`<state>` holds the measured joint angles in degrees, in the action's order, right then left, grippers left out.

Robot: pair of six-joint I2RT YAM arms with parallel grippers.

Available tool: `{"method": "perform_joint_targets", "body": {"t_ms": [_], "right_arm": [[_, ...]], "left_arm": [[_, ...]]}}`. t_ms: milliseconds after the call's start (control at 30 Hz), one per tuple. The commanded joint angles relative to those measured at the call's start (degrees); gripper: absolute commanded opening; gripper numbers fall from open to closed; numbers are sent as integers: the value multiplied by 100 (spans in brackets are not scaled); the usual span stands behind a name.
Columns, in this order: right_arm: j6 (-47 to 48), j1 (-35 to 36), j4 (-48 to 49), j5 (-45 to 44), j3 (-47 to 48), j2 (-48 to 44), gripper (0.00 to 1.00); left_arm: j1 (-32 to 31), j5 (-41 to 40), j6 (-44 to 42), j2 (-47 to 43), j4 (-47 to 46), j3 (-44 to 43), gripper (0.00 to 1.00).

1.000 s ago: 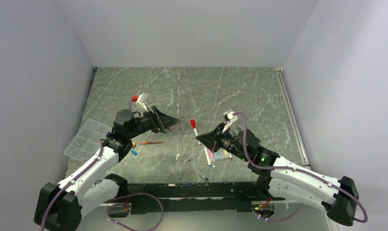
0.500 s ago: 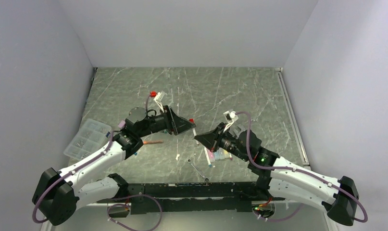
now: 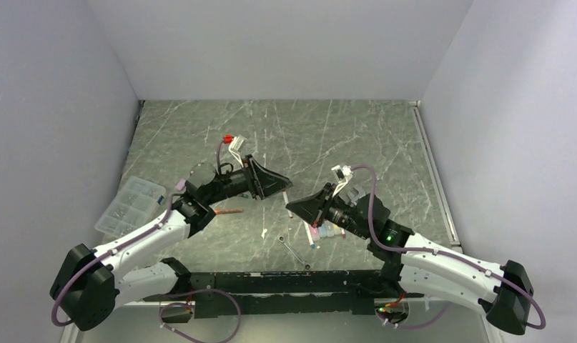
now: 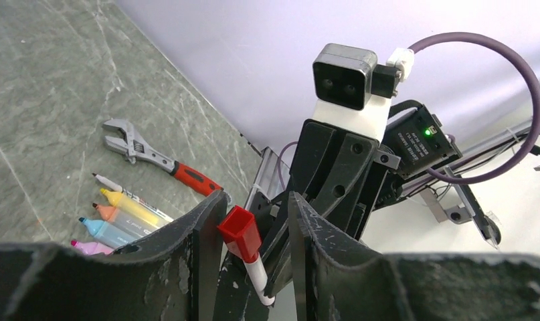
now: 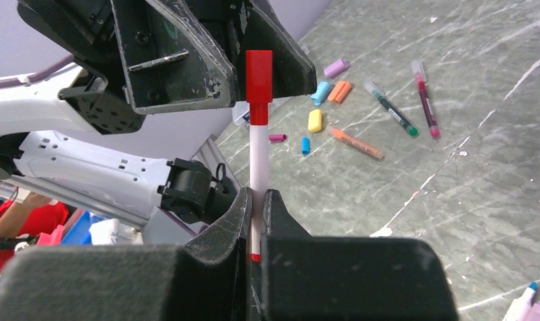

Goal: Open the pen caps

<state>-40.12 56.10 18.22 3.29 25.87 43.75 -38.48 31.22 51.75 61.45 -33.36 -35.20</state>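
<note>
Right, status: the right gripper (image 5: 257,194) is clamped tight on the white marker (image 5: 256,154), low on the barrel. It holds the marker in the air over the table (image 3: 342,136), roughly mid-table between the two arms. Long axis runs straight across the right fingertips, crosswise to that gripper. The red cap (image 5: 259,77) is the far end, seated on the barrel, and points at the left gripper (image 4: 253,200).

The left gripper faces it head-on, fingers apart, one on each side of the cap. From the left wrist camera the cap sits closer to one finger, with a clear gap to the other. Can't tell whether it touches the near one.

From above, the two gripper tips nearly meet and the marker's white barrel shows between them.

On the table beyond lie loose caps (image 5: 314,120) in purple, blue, orange and yellow, near three uncapped thin markers (image 5: 357,143). A row of highlighters (image 4: 130,207) lies by the right arm, just beside a red-handled wrench (image 4: 160,160).
</note>
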Motion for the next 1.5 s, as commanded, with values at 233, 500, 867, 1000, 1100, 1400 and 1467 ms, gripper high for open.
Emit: {"method": "perform_joint_targets", "body": {"t_ms": [233, 500, 867, 1000, 1100, 1400, 1467], "right_arm": [[-60, 33, 89, -307, 70, -26, 0], [-41, 41, 13, -469, 103, 93, 0], [-285, 33, 591, 22, -37, 171, 0], [-418, 33, 786, 106, -114, 137, 0], [-481, 33, 876, 169, -149, 148, 0], [-812, 16, 1353, 366, -390, 216, 0], [-875, 8, 1442, 395, -422, 232, 0]], "left_arm": [[-88, -4, -148, -64, 498, -180, 50], [-187, -257, -198, -77, 669, -133, 36], [-185, -113, 156, -102, -514, 160, 44], [-186, -76, 309, -100, -900, 297, 35], [-182, -106, 376, -160, -1084, 386, 32], [-186, -148, 657, -252, -1772, 606, 33], [-186, -84, 714, -232, -1856, 604, 30]]}}
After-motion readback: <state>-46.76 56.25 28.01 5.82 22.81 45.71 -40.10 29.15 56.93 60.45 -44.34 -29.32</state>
